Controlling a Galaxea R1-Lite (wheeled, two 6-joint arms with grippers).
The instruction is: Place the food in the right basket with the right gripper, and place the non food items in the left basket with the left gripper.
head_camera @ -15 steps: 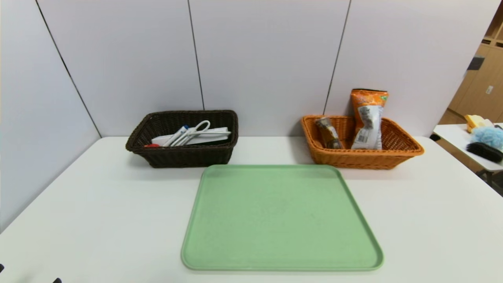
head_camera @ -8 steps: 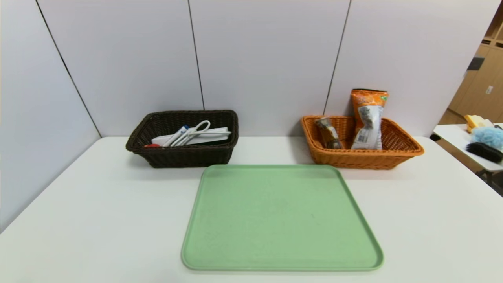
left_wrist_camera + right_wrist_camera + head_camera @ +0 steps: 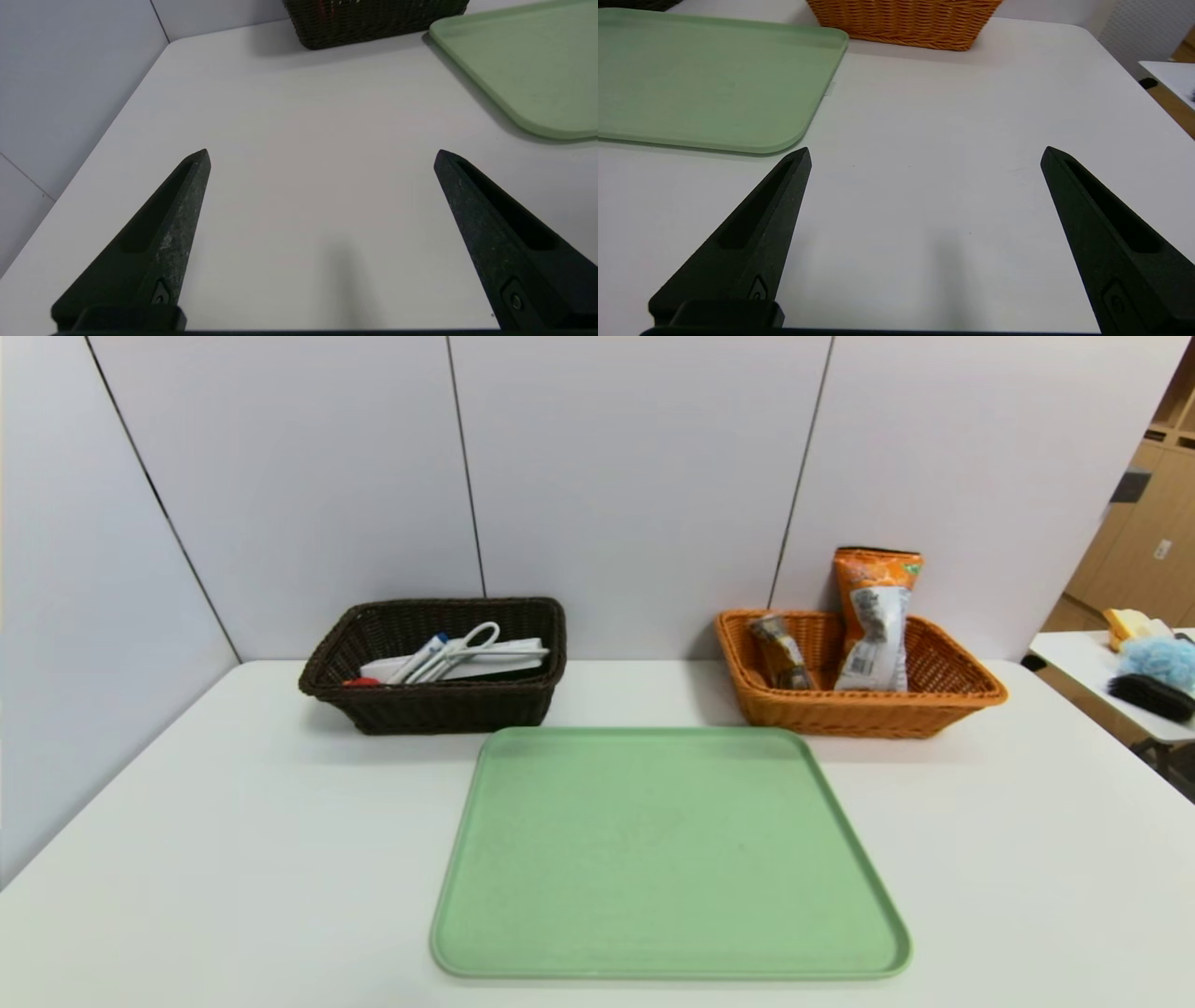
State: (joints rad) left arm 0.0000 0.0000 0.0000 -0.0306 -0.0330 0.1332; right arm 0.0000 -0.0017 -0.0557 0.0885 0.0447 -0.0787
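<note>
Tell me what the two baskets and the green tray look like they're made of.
Brown basket: dark woven strands, wicker or plastic rattan; the weave shows. Orange basket: the same weave, slightly glossy, so possibly plastic. Green tray: matte moulded plastic by its look, smooth with a rounded raised rim.

The green tray (image 3: 668,854) lies bare at the middle of the counter (image 3: 233,859), open to reach from above. Behind the tray's far left corner stands the dark basket (image 3: 435,704), behind its far right corner the orange basket (image 3: 854,713), with a free strip of counter between them. A tall snack bag (image 3: 875,616) rises above the orange basket's rim. Wall panels (image 3: 635,476) close off the space just behind both baskets. The left claw (image 3: 321,156) and right claw (image 3: 926,154), fingers spread wide, hang over bare counter on either side of the tray.
</note>
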